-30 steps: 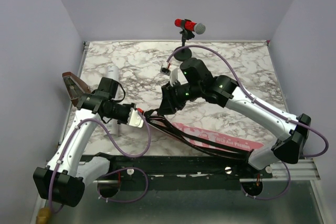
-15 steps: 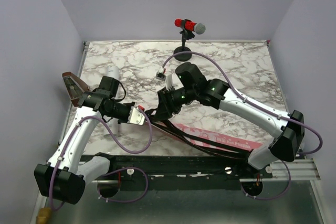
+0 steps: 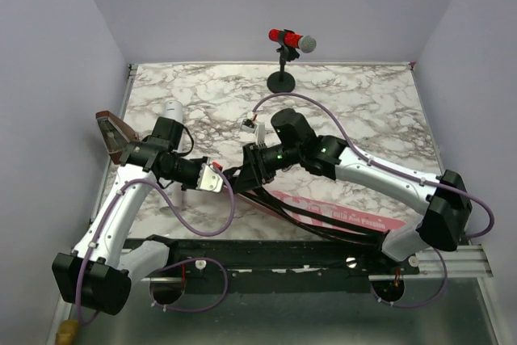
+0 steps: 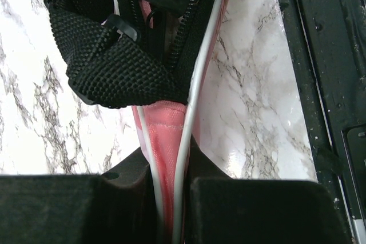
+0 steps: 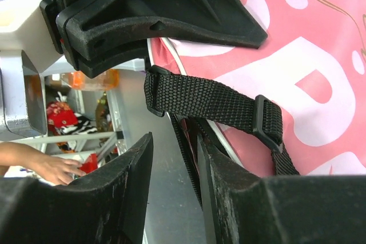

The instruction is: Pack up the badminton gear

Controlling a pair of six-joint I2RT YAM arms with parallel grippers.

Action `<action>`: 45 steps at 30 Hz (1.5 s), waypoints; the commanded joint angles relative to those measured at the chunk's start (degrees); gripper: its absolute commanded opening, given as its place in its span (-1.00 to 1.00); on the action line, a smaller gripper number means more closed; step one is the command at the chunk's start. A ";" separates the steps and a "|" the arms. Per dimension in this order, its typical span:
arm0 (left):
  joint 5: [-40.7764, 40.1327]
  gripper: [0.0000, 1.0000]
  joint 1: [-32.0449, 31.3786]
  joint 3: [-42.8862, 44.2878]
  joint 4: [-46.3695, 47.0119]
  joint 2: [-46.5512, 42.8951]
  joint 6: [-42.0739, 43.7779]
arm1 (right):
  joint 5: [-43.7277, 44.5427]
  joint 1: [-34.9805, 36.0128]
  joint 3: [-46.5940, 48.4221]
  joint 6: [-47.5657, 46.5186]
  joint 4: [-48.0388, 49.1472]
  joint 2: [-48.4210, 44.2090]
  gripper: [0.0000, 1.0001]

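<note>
Pink cloth edged with white piping, one end of the bag, is pinched in the left pincer, whose jaws stand narrow on it. The bag's inside is hidden behind the black strap, which bunches across the opening. From above, the bag lies along the near right of the worktop, with its gripped end raised toward the middle. The right arm leaves much of it in view, with the lettering. The white tube lies far left, with both its ends showing past the left arm.

The right pincer is partly apart just beside the left one. A thin black band runs into its gap, and I cannot tell whether it presses that band. Over the last second this pincer has swung down and left, closer to the left pincer, while the left arm has barely shifted.
</note>
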 commanded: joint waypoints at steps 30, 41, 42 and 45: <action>-0.65 -1.00 -0.72 -1.70 -2.27 -4.92 5.61 | 3.12 0.25 -9.61 15.16 21.81 -1.90 -0.61; -1.01 -1.00 -0.72 -2.31 -1.30 -4.83 5.00 | 3.74 0.25 -10.66 14.90 21.89 -3.04 -0.99; -0.92 -1.00 -0.72 -2.23 -1.13 -4.83 4.73 | 3.83 0.25 -10.75 14.99 21.89 -3.13 -0.99; -1.27 -1.00 -0.72 -2.31 -0.78 -4.66 4.29 | 4.35 0.25 -11.36 14.99 21.90 -3.83 -0.99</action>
